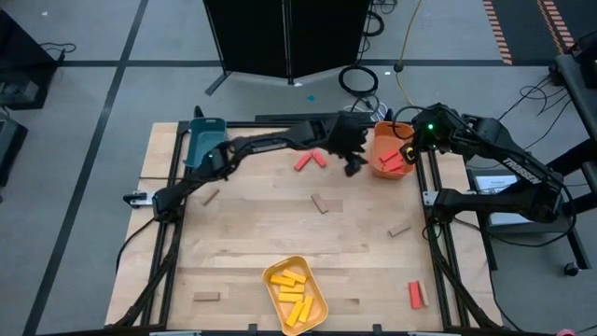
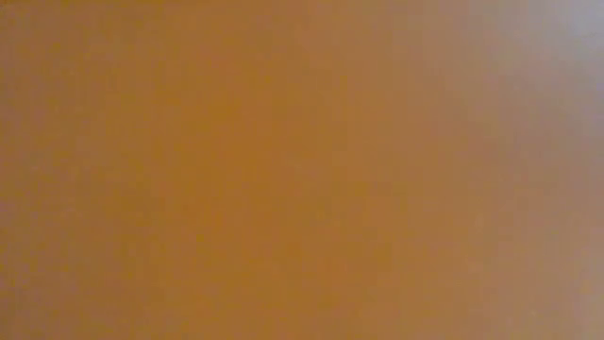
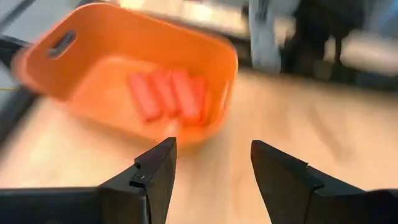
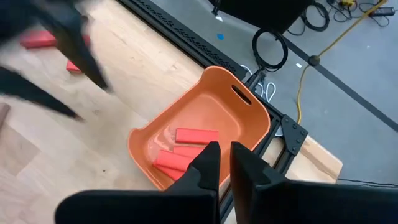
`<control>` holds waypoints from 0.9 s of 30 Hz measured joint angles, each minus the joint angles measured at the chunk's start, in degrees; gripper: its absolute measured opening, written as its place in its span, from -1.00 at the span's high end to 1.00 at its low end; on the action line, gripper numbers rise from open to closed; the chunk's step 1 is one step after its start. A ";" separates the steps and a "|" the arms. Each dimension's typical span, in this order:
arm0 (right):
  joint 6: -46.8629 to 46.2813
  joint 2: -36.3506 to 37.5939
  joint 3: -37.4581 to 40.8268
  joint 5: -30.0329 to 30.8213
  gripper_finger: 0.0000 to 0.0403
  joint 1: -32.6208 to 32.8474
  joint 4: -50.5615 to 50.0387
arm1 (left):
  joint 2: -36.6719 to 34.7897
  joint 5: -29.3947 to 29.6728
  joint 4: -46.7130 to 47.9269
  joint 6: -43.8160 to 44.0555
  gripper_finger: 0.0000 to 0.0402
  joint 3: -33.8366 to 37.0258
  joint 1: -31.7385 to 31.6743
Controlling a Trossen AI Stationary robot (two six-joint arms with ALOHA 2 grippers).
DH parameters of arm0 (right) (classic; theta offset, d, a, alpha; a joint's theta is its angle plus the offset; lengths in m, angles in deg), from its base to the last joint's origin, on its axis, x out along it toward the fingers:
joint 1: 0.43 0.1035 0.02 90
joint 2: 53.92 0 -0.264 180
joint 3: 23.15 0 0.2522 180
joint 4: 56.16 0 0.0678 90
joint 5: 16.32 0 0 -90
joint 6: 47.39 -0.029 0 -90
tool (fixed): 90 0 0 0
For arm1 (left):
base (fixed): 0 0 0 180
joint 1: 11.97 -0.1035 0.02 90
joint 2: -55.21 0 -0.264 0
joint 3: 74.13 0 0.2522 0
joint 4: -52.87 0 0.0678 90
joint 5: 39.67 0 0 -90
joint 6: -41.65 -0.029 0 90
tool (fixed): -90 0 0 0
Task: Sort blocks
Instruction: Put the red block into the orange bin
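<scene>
Left hand (image 1: 353, 164) open and empty, just beside orange tray (image 1: 381, 161) holding red blocks (image 3: 169, 94). Right hand (image 4: 224, 157) shut, empty, above same tray. Yellow blocks (image 1: 293, 289) in yellow tray (image 1: 318, 280); other red and tan blocks scattered on worktop (image 1: 261, 224)

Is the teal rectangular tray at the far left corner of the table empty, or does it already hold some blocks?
Empty, as far as the high view shows: the teal rectangular tray shows only its bare inside, with no block in it.
</scene>
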 joint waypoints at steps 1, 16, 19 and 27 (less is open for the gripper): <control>0.52 0.00 0.00 0.13 1.00 0.01 0.02 | -1.69 1.38 4.88 -4.25 -0.01 -0.01 -0.07; 2.76 0.00 0.00 0.38 1.00 0.09 2.12 | -11.36 15.07 35.78 -53.42 -0.01 1.03 -9.11; 2.76 0.00 0.00 0.39 1.00 0.09 2.14 | -9.05 14.67 36.48 -61.60 -0.01 2.27 -9.63; 3.25 0.00 0.00 0.38 1.00 0.09 1.99 | -4.90 14.90 41.18 -58.31 -0.01 3.23 -7.02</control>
